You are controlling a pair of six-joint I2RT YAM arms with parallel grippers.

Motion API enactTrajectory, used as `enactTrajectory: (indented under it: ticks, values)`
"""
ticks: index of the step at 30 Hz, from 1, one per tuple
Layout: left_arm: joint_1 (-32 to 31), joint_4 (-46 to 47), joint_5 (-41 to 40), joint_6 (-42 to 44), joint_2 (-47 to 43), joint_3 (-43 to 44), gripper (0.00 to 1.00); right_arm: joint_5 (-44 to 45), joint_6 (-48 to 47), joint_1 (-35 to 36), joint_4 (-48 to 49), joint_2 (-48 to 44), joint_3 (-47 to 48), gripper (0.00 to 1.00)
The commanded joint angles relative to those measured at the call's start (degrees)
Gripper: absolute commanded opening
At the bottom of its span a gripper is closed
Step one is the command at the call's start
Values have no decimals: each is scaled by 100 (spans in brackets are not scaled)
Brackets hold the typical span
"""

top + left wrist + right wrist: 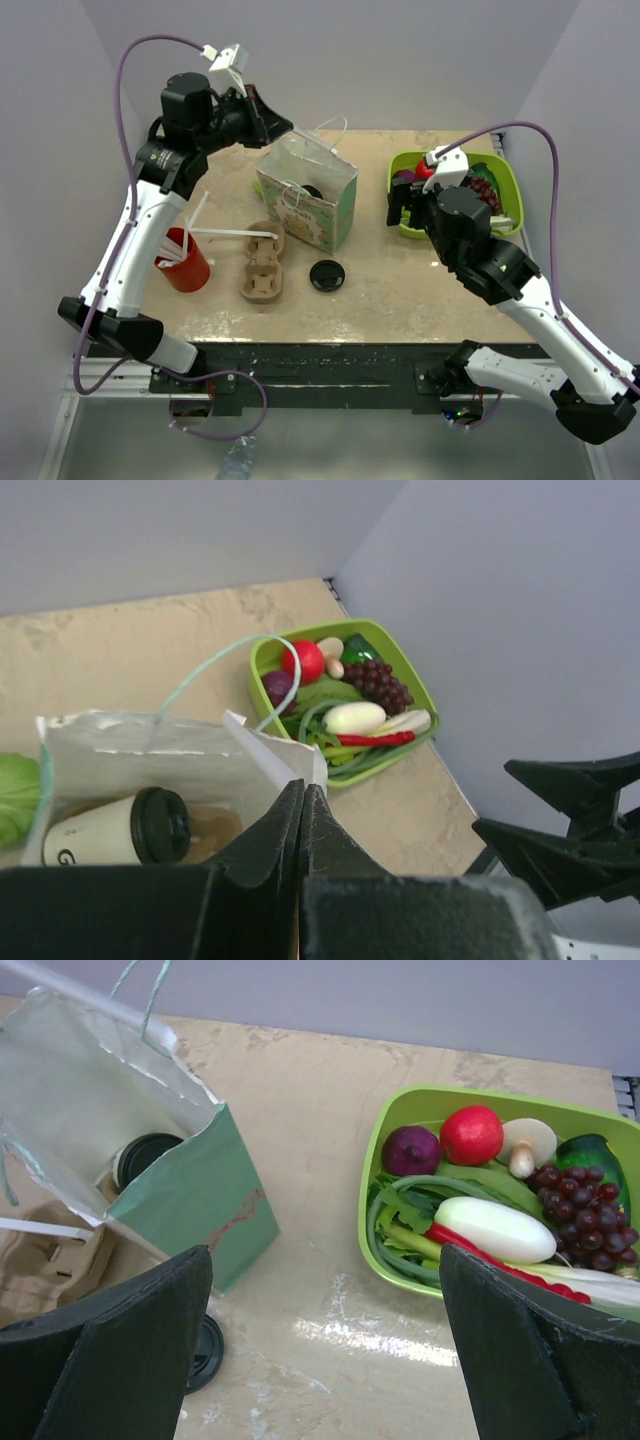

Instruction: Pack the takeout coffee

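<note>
White lidded cup (95, 832) sits inside the bag (320, 215), so packing looks mostly done; perhaps only letting go and withdrawing remains. At the bag's far rim the left gripper (303, 790) is pressed shut; the right gripper (322, 1295) gapes wide, empty, right of the bag.

**Robotics test cell.** A worn beige bench (400, 290) is enclosed on three sides by plain pale panels (400, 60). A cabled left arm (125, 250) and right arm (540, 300) are bolted to a black metal frame (330, 365) at the lower edge. Staged props are laid out: a green tray (392, 195) of produce at upper right and a paper bag (325, 215) at centre.
</note>
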Motion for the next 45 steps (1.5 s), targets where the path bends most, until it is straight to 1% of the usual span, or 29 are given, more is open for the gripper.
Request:
enactTrajectory:
  ticks: [1, 3, 7, 8, 11, 14, 18, 25, 29, 31, 33, 36, 38, 40, 43, 45]
  values:
    - [-378, -11, 126, 152, -196, 53, 0, 345, 124, 6, -29, -84, 154, 98]
    - [-440, -37, -68, 205, -205, -87, 0, 354, 133, 6, -11, -49, 145, 98]
    - [-457, -98, -86, 232, -178, -167, 0, 442, 124, 14, -11, 48, 171, 98]
    - [-457, -125, -252, 214, -196, -176, 0, 459, 116, 14, -2, 65, 180, 98]
    - [-457, -12, -708, 197, -432, -176, 0, 459, 72, 6, 7, 153, 207, 98]
    - [-457, 59, -903, 223, -714, -97, 0, 468, 63, 14, -2, 180, 198, 98]
    - [-457, -72, -1246, 284, -1065, -88, 0, 503, 37, 6, 15, 145, 145, 98]
    - [-457, -326, -1721, 337, -1602, -623, 0, 583, -34, 6, 15, 127, 145, 98]
    - [-457, -582, -2090, 329, -1848, -773, 0, 635, -69, 14, -2, 145, 154, 98]
    - [-457, -521, -1951, 320, -1962, -852, 0, 644, -78, 6, 7, 136, 145, 98]
    - [-457, -608, -1836, 337, -1893, -809, 0, 644, -87, 6, -20, 171, 154, 98]
    - [-457, -854, -1967, 364, -1787, -756, 0, 644, -87, 14, -46, 180, 163, 98]
    - [-457, -837, -1784, 372, -1734, -826, 0, 644, -96, 6, -64, 188, 145, 98]
    - [-457, -811, -1459, 390, -1568, -844, 0, 635, -96, 6, -81, 223, 145, 98]
    - [-457, -732, -1186, 390, -1278, -844, 0, 644, -87, 14, -134, 276, 189, 98]
    - [-457, -505, -958, 390, -1067, -922, 0, 627, -95, 14, -151, 294, 198, 98]
